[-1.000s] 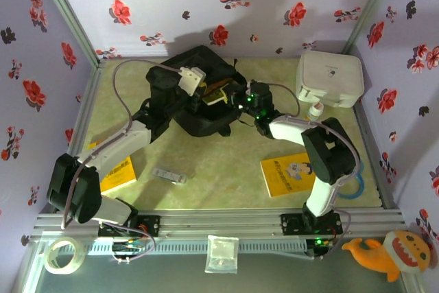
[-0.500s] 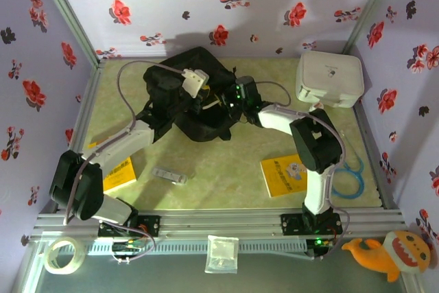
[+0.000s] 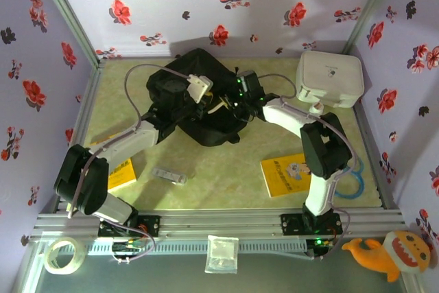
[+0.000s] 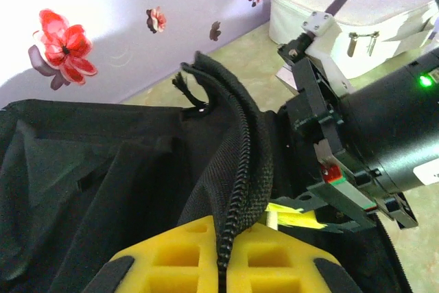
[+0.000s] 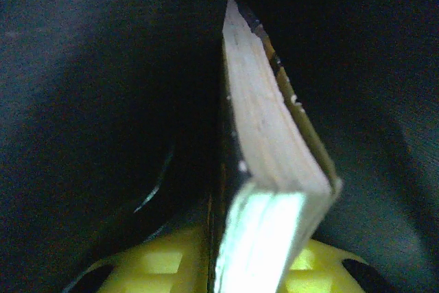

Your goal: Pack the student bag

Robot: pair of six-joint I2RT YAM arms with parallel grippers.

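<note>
The student bag (image 3: 206, 118), a black fabric backpack, lies at the back middle of the table. My left gripper (image 3: 200, 94) is shut on its zipped rim (image 4: 236, 169), and the yellow pads (image 4: 171, 259) hold the mouth of the student bag (image 4: 103, 169) open. My right gripper (image 3: 232, 101) reaches into that mouth from the right. In the right wrist view a thin book (image 5: 264, 128) stands edge-on between the yellow pads (image 5: 158, 262) of the right gripper (image 5: 257, 252), with dark bag lining all round. The right gripper's yellow pads show in the left wrist view.
A white rounded hard case (image 3: 329, 79) stands at the back right with a small bottle (image 3: 315, 109) in front of it. Yellow books lie at the front right (image 3: 288, 175) and front left (image 3: 118, 175). A small silvery packet (image 3: 169, 176) and a blue cable ring (image 3: 351, 182) lie near the front.
My right gripper has carried the book deeper into the bag's mouth. The left gripper has shifted slightly right, still holding the rim.
</note>
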